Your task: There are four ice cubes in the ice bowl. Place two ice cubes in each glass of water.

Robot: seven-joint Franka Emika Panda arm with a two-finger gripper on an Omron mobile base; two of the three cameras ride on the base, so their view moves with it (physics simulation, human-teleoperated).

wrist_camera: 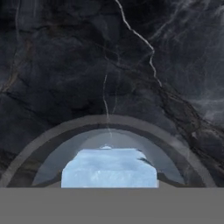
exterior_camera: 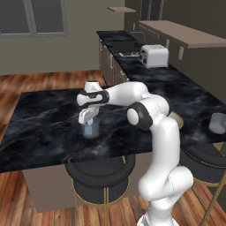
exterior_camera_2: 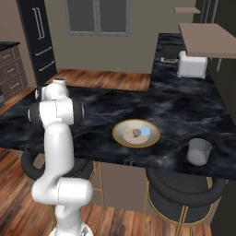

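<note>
The gripper (exterior_camera: 88, 117) hangs just above the mouth of the near glass (exterior_camera: 91, 129) on the black marble counter (exterior_camera: 44, 114), its jaws nearly closed on an ice cube (wrist_camera: 109, 168). In the hand view that pale-blue cube sits right at the fingertips, centred inside the glass's round rim (wrist_camera: 109, 120), so I judge it held and lined up for the drop, not yet let go.

The cube should handle as light, hard and slick. A pinch on two flat opposite faces is the safe hold; a corner grip would likely squirt it out. It is far smaller than the tumbler's mouth, so there is margin all round for the release. The glass itself looks light and tippable, and a nudge of its rim by a finger could slide or topple it, so a straight lift out seems wise.

Around this glass the counter is bare marble, with the counter's front edge not far toward the robot and stools (exterior_camera: 99, 174) below it.

Farther along, the ice bowl (exterior_camera_2: 120, 138) rests near the front edge, holding at least one blue cube (exterior_camera_2: 145, 132) and a greyer lump (exterior_camera_2: 136, 133) I cannot identify surely. The second glass (exterior_camera_2: 199, 151) stands beyond the bowl, well apart from the first, also close to the edge. A silver toaster (exterior_camera_2: 192, 65) sits far back on the side counter, out of the way.
</note>
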